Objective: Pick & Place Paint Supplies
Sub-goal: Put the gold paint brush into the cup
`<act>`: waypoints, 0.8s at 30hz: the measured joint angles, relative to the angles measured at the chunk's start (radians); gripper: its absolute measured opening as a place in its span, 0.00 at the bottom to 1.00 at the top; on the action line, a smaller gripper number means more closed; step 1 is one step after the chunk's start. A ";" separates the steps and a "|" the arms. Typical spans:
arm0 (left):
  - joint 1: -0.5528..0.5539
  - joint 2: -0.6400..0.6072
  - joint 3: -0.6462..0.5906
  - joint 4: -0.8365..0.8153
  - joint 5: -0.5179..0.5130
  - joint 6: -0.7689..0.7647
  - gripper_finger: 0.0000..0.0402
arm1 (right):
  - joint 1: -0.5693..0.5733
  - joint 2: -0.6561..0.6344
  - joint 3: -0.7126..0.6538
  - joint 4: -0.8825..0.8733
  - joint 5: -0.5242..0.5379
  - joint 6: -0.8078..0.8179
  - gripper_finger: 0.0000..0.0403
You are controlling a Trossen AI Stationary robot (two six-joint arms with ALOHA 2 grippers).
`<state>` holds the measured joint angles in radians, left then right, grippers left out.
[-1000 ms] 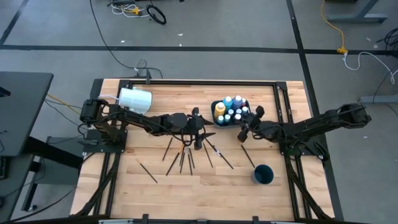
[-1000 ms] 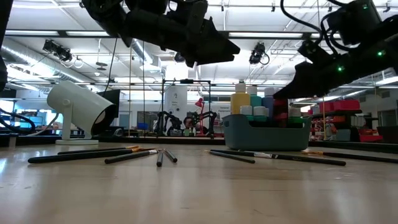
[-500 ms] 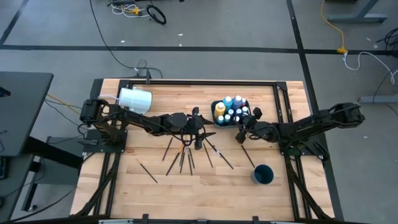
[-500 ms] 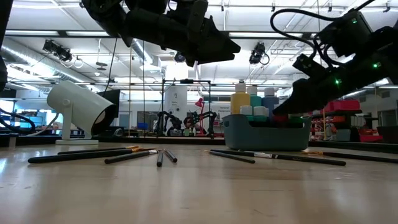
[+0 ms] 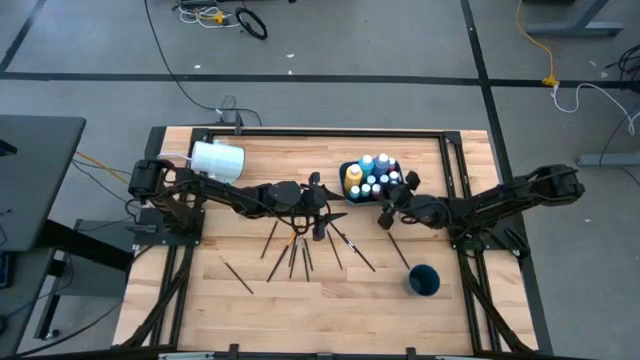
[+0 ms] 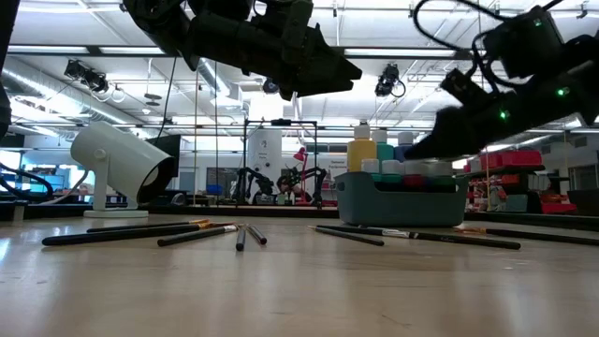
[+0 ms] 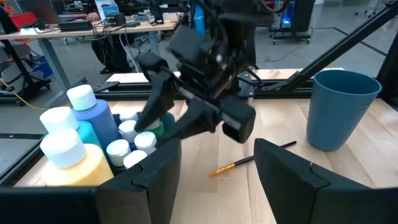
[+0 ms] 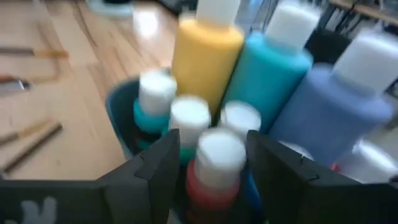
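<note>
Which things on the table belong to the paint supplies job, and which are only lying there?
Belong to the job:
- paint bottles standing in the dark tray
- brushes scattered on the wood

Just lying about:
- white lamp on its stand
- blue cup, upright

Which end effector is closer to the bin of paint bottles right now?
The right end effector is closer: it hovers, open, at the paint bottle bin's edge, nearest the right arm. The left end effector, open, hangs above the brushes, farther off on the bin's other side.
</note>
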<state>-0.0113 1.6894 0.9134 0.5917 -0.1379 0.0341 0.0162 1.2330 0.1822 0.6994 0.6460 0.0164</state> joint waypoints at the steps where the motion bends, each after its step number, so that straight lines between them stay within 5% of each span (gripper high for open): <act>1: 0.000 0.000 0.000 -0.002 0.000 0.000 0.52 | 0.000 -0.007 0.000 0.022 0.000 -0.010 0.48; 9: 0.000 0.000 0.000 -0.027 0.000 -0.036 0.52 | 0.000 -0.109 0.000 0.128 -0.137 -0.038 0.48; 19: -0.001 0.000 0.000 -0.045 0.148 -0.047 0.52 | 0.007 -0.233 0.001 0.266 -0.684 0.002 0.46; 24: -0.001 0.000 0.000 -0.046 0.183 -0.047 0.52 | 0.056 -0.229 0.008 0.251 -0.714 0.002 0.43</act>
<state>-0.0120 1.6897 0.9134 0.5453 0.0454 -0.0124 0.0720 1.0039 0.1899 0.9506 -0.0677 0.0181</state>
